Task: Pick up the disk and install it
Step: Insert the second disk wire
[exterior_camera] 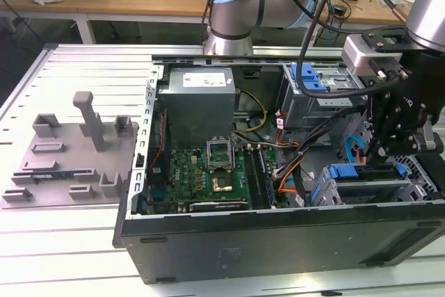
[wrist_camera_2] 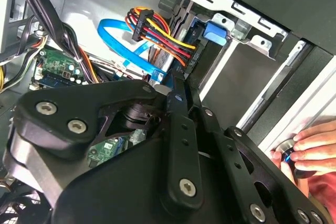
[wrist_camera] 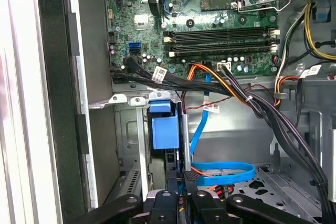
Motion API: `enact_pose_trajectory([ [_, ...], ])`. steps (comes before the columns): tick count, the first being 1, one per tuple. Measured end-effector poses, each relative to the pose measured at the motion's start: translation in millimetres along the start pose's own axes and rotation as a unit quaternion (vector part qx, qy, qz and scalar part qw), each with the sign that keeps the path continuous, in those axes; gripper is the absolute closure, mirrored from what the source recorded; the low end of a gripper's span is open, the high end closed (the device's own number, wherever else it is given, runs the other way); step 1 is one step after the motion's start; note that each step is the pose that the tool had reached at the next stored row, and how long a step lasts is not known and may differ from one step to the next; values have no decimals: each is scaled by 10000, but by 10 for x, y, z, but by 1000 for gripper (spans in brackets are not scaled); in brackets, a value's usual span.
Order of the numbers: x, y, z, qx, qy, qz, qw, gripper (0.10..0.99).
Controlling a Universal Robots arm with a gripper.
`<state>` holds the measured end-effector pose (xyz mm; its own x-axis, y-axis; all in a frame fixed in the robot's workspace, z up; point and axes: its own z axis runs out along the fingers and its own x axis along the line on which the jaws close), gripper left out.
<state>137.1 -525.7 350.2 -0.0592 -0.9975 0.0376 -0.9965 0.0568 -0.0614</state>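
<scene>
In the exterior view the disk (exterior_camera: 368, 189) sits on edge in the drive bay at the near right corner of the open computer case (exterior_camera: 278, 241), with blue rails at both ends. My gripper (exterior_camera: 379, 151) stands directly above it, tips down at its upper edge. In both wrist views the gripper (wrist_camera: 184, 179) (wrist_camera_2: 176, 85) has its black fingers drawn together with almost no gap and something thin between them. The tips point into the bay beside a blue plastic piece (wrist_camera: 161, 129) and a thin silver edge (wrist_camera: 185, 145).
A blue data cable (wrist_camera: 220, 171) and bundled power wires (wrist_camera_2: 157, 32) run close to the bay. The motherboard (exterior_camera: 201, 172) and grey power supply (exterior_camera: 198, 102) fill the case's left half. A person's hands hold a round device beyond the case's outer edge. A grey fixture plate (exterior_camera: 69, 158) lies on the exterior view's left.
</scene>
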Motion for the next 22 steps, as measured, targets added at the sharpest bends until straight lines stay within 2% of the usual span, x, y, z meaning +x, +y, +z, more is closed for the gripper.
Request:
enact_pose_trajectory([
  [13, -1, -14, 50, -18, 3, -1, 10000, 925],
  [22, -4, -30, 93, -52, 26, -19, 10000, 925],
])
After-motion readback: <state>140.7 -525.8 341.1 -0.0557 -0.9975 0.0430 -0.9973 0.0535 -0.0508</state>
